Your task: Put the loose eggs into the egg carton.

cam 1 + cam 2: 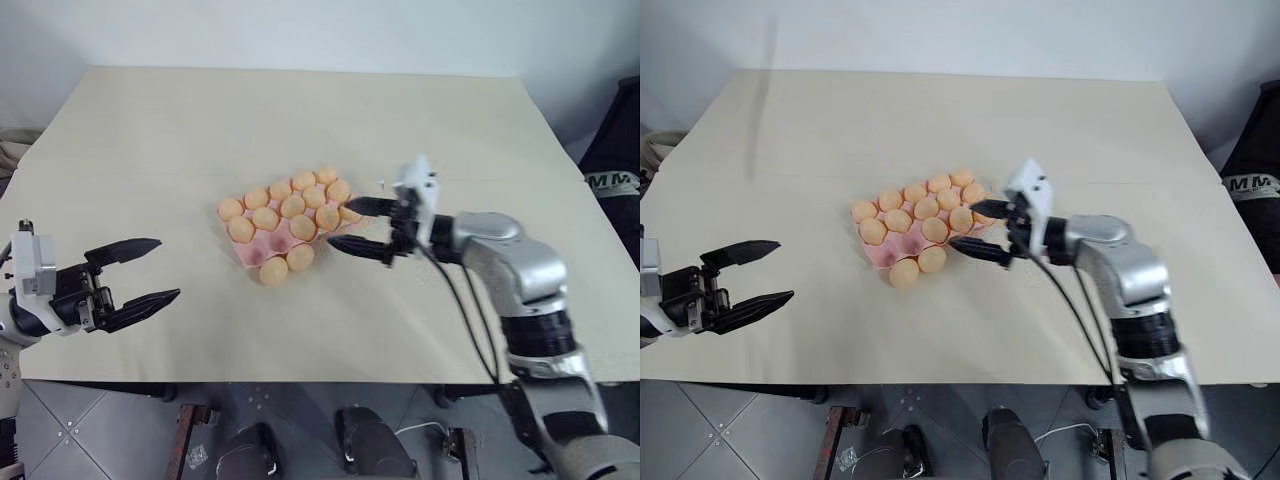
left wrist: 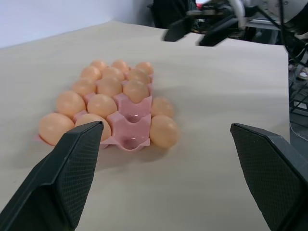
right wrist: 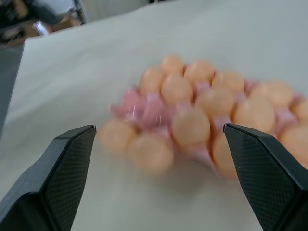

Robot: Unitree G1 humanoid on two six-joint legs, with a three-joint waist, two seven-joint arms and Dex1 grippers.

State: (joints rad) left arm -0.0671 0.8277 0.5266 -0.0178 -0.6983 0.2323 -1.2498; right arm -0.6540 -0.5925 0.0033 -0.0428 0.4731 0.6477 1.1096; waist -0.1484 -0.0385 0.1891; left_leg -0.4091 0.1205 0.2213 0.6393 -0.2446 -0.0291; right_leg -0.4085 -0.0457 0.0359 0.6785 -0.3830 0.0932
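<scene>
The pink egg carton (image 1: 262, 250) lies at the middle of the table, with peach-orange eggs in most cups and two cups (image 2: 134, 109) at its near-left end bare. Two loose eggs (image 1: 273, 271) (image 1: 300, 257) rest on the table against the carton's near edge. My right gripper (image 1: 352, 227) hovers just right of the carton, pointing left at it, open and holding nothing. My left gripper (image 1: 160, 270) stands open and empty well to the left, near the table's front edge, pointing towards the carton.
The beige table (image 1: 300, 110) spreads wide behind and beside the carton. A black object with white lettering (image 1: 612, 182) stands off the table's right edge. The front edge drops to the floor just below both arms.
</scene>
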